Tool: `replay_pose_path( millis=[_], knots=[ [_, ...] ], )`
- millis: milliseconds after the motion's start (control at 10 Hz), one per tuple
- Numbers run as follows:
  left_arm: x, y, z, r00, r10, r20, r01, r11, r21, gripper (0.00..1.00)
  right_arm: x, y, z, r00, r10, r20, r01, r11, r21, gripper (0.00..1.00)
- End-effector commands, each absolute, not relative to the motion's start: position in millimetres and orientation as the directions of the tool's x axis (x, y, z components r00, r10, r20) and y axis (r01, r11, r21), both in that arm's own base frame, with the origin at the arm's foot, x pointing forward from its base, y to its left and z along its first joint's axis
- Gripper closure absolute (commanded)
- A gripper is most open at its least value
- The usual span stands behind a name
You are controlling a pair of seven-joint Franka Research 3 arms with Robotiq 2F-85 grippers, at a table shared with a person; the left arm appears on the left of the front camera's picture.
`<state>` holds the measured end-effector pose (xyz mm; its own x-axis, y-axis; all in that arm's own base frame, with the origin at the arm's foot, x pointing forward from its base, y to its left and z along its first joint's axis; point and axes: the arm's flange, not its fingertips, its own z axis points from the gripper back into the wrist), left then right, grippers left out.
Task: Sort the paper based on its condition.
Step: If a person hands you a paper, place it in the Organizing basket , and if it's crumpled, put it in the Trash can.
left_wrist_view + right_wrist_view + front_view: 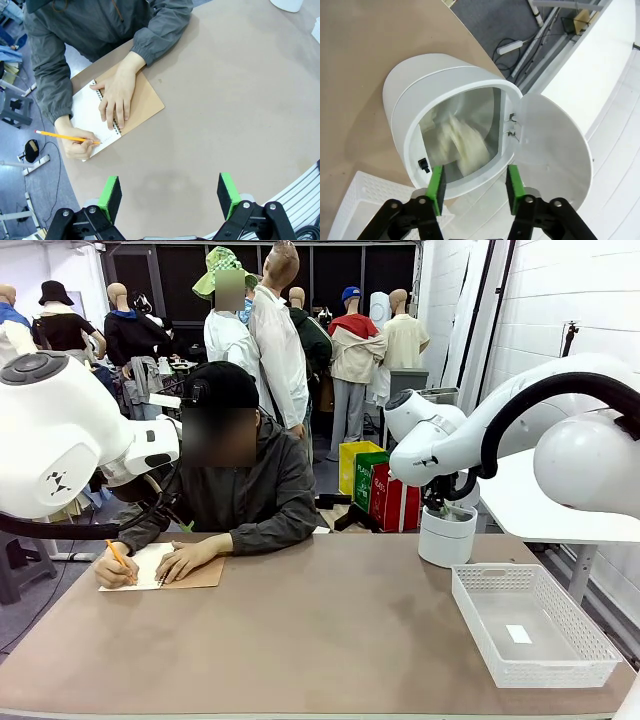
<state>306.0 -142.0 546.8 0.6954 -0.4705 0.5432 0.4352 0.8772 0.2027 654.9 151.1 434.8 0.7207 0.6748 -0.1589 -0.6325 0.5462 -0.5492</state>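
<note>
paper wad [467,145] inside bin rim [411,150]

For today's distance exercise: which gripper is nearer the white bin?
Right. The right gripper hangs directly over the bin's open top; the left gripper is across the table, toward the notebook.

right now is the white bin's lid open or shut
Open: the lid is swung aside from the bin, and a blurred paper wad shows inside through the mouth.
</note>
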Motion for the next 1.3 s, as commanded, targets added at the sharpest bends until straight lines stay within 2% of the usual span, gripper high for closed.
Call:
replay_pose_path(
  millis=[0,600,900,1000,1200],
  knots=[
    [306,-141,547,0.692,-0.481,0.538,0.443,0.872,0.211,0.0,662,152,436,0.741,0.655,-0.152,-0.614,0.567,-0.55,0.0],
    [306,-141,547,0.692,-0.481,0.538,0.443,0.872,0.211,0.0,660,155,455,0.75,0.649,-0.128,-0.603,0.59,-0.537,0.0],
    [306,-141,547,0.692,-0.481,0.538,0.443,0.872,0.211,0.0,656,163,461,0.752,0.638,-0.162,-0.62,0.602,-0.503,0.0],
    [306,-141,547,0.692,-0.481,0.538,0.443,0.872,0.211,0.0,656,156,454,0.738,0.66,-0.14,-0.615,0.571,-0.544,0.0],
    [306,-141,547,0.692,-0.481,0.538,0.443,0.872,0.211,0.0,656,156,454,0.738,0.66,-0.14,-0.615,0.571,-0.544,0.0]
  ],
)
